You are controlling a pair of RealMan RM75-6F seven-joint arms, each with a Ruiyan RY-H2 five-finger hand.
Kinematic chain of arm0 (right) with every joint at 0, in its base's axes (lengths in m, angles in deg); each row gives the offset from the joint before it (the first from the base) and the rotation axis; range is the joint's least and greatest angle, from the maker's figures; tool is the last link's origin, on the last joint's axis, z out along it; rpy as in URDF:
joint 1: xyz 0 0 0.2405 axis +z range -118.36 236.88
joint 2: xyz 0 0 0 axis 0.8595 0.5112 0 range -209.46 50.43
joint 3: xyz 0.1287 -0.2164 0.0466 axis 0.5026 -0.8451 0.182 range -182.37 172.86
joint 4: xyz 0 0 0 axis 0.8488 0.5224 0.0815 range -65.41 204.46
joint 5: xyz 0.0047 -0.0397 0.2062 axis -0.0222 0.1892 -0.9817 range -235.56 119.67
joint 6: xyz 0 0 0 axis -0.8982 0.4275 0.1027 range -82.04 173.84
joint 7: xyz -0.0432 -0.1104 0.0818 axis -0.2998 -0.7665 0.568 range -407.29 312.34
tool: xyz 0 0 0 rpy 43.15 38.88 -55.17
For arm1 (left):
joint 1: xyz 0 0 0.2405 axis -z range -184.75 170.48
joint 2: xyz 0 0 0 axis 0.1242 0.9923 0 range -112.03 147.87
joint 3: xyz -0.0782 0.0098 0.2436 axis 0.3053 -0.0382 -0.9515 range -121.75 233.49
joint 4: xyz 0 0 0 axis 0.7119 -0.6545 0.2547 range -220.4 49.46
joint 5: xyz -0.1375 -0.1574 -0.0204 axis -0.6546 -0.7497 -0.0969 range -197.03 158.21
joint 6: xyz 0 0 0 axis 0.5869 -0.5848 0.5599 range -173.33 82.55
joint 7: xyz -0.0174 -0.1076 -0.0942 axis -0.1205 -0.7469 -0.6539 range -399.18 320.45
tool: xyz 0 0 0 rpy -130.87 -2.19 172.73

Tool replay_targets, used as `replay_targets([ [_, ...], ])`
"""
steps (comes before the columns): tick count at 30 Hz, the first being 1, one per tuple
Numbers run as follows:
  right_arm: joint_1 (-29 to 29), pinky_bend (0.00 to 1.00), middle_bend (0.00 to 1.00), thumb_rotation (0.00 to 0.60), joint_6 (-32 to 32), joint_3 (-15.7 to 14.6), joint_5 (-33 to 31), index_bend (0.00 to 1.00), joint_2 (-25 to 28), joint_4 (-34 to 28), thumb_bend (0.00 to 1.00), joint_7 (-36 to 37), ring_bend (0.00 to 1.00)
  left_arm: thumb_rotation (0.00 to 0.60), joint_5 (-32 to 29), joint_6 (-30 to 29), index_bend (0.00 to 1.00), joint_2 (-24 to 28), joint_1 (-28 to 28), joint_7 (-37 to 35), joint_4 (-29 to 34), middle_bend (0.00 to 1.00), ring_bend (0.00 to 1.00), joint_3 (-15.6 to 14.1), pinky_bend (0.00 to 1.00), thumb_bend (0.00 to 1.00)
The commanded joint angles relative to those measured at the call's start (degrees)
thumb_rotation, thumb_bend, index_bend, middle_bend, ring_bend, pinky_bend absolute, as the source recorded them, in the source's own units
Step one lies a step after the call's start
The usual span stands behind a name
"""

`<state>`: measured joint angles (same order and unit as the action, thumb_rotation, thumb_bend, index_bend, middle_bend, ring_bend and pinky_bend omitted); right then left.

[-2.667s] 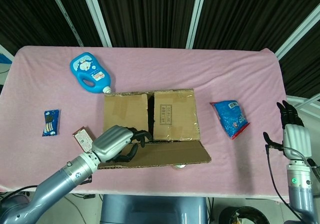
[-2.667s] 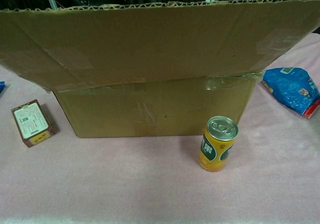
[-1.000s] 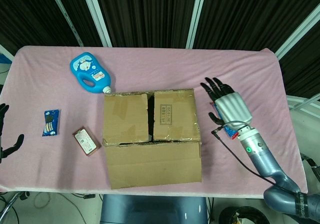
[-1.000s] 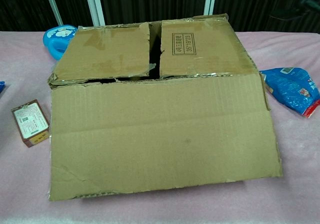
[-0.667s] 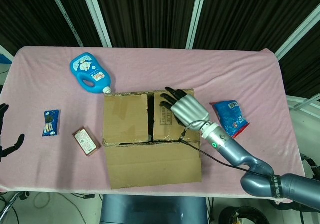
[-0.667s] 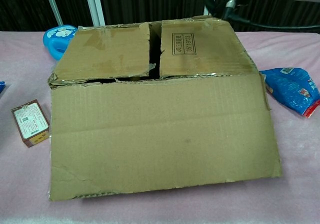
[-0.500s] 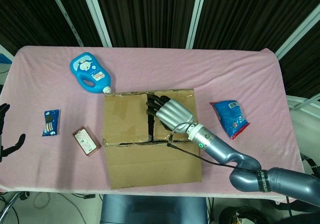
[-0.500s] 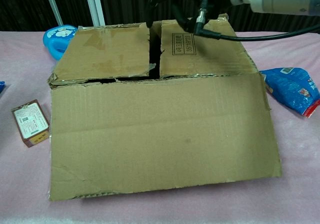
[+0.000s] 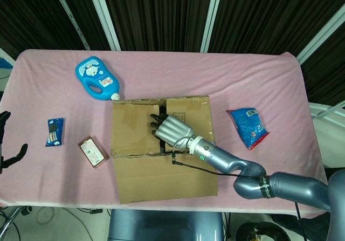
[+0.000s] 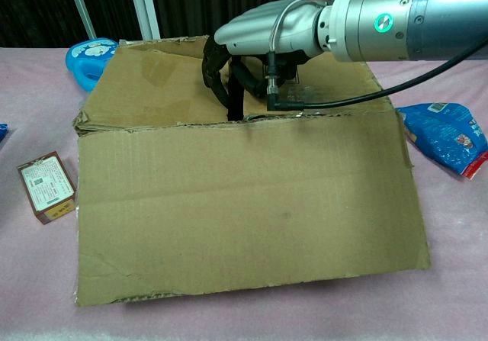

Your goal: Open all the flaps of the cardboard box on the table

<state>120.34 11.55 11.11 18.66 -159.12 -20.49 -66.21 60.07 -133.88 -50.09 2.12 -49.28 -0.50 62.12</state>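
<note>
The cardboard box stands mid-table. Its long front flap hangs open toward me, filling the chest view. The two top flaps, left and right, still lie flat and closed. My right hand rests over the slit between them. In the chest view this hand has its dark fingers mostly closed and curving down into the slit at the left flap's edge, and they hold nothing that I can see. My left hand hovers at the far left edge, fingers apart and empty.
A blue bottle lies behind the box on the left. A blue packet and a small brown carton lie left of the box. A blue snack bag lies to its right. The pink cloth covers the table.
The front flap dropped open and my left hand withdrew to the left edge. My right hand swept in from the right, crossed the right flap, and lowered its fingers into the slit.
</note>
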Motion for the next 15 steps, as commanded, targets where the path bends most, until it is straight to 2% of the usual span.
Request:
replay_targets([
  [1, 0.87, 0.22, 0.3, 0.6, -0.33, -0.97, 1.79, 0.5, -0.26, 1.27, 1.0, -0.82, 0.08, 0.6, -0.05, 0.23, 0.03, 0.05, -0.04, 0.01, 0.05, 0.05, 0.01, 0.13, 0.08, 0.28],
  [7, 2.75, 0.22, 0.43, 0.6, -0.67, -2.94, 7.18, 0.61, 0.81, 3.36, 1.0, -3.89, 0.13, 0.6, 0.01, 0.5, 0.03, 0.12, -0.18, -0.03, 0.24, 0.05, 0.01, 0.42, 0.08, 0.28],
  [15, 4.05, 0.22, 0.45, 0.6, -1.78, -4.79, 12.48, 0.65, 3.78, 3.7, 1.0, -4.92, 0.14, 0.6, 0.37, 0.94, 0.03, 0.26, -0.32, -0.07, 0.61, 0.05, 0.0, 0.54, 0.08, 0.28],
])
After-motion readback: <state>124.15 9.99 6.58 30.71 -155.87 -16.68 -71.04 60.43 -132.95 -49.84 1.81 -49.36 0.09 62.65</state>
